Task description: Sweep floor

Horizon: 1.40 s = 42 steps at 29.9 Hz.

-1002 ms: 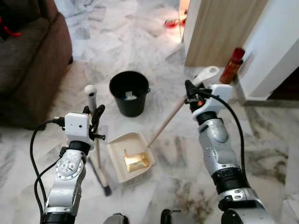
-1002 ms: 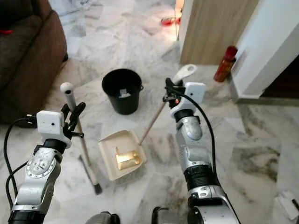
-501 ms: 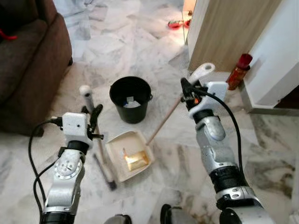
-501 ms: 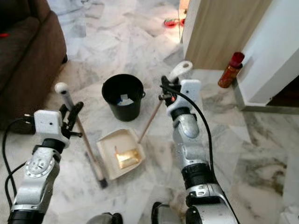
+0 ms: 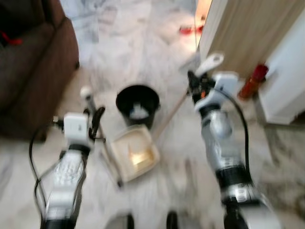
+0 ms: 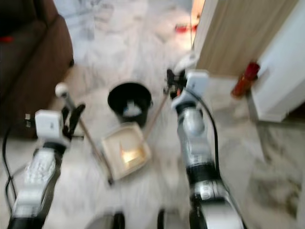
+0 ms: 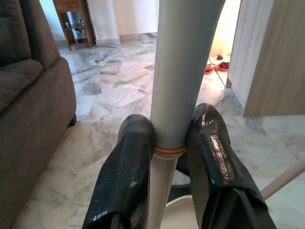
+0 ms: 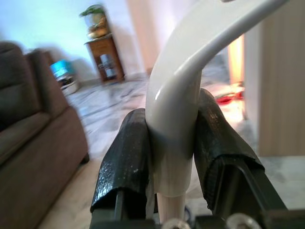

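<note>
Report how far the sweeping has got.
Done: yellowish debris already lies in the dustpan on the floor.

In hand: the left gripper is shut on the broom handle; the right gripper is shut on the dustpan handle. The head views are blurred.

Left: the black bin stands just beyond the dustpan, with something pale inside. The dustpan has not yet been tipped into it.

brown sofa point(image 5: 33, 71), red bottle point(image 5: 252, 80), wooden side table point(image 7: 75, 21).

Under me runs a white marble floor point(image 5: 143, 52) with grey veins — blurred just now. On it stand a black bucket point(image 5: 137, 104), a cream dustpan point(image 5: 132, 152) just beside it, and a brown sofa point(image 5: 33, 71) to my left. A red bottle point(image 5: 253, 81) stands by the white wall — near my right.
</note>
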### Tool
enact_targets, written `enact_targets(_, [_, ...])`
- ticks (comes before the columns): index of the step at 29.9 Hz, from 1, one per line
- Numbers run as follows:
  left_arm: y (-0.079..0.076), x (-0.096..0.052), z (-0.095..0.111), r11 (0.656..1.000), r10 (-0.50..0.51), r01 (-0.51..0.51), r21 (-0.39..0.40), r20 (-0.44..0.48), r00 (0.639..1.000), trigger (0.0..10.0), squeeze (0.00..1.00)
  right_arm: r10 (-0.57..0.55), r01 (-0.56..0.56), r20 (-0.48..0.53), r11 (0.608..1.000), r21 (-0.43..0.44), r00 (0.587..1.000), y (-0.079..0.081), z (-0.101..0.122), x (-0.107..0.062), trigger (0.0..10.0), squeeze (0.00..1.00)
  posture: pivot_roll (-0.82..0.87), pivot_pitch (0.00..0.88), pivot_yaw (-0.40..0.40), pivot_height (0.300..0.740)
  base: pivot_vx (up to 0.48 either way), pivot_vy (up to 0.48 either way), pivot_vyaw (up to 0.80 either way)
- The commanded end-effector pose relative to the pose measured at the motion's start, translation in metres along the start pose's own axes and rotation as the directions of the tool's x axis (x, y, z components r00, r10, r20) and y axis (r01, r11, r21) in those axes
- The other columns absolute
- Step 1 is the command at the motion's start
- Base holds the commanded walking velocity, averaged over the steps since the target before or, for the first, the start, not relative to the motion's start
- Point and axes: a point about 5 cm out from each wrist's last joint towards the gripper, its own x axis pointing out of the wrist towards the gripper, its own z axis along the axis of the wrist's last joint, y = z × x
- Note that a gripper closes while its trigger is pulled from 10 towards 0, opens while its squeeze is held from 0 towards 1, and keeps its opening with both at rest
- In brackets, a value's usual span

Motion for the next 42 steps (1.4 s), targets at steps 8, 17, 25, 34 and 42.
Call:
enact_targets(8, [0.001,-0.002,0.005,1.0,-0.005,0.005,0.007,0.029,1.0,10.0,0.0,0.005,-0.002,0.093,1.0,-0.026,0.996,0.003,0.025,0.007,10.0,0.0,0.0,0.233,-0.021,0.74,0.0,0.0,0.0])
enact_targets(17, [0.0,-0.002,0.004,1.0,-0.007,0.007,0.008,0.026,1.0,10.0,0.0,0.022,-0.017,0.153,0.999,-0.032,0.988,0.007,0.045,0.01,10.0,0.0,0.01,0.234,-0.021,0.74,0.0,0.0,0.0])
enact_targets(25, [0.0,-0.002,0.004,1.0,-0.013,0.013,0.009,0.023,1.0,10.0,0.0,0.0,0.005,0.247,1.0,-0.021,0.969,0.008,0.078,0.015,10.0,0.0,0.0,0.232,-0.019,0.74,0.0,0.0,0.0])
enact_targets(34, [-0.002,-0.003,0.003,1.0,-0.019,0.018,0.011,0.018,1.0,10.0,0.0,-0.012,-0.001,0.382,0.999,0.033,0.924,0.021,0.129,0.026,10.0,0.0,0.0,0.233,-0.022,0.74,0.0,0.0,0.0])
enact_targets(42, [-0.004,-0.002,0.002,1.0,-0.02,0.02,0.008,0.015,1.0,10.0,0.0,0.0,-0.022,0.403,0.998,0.051,0.915,0.027,0.142,0.028,10.0,0.0,0.0,0.229,-0.024,0.74,0.0,0.0,0.0])
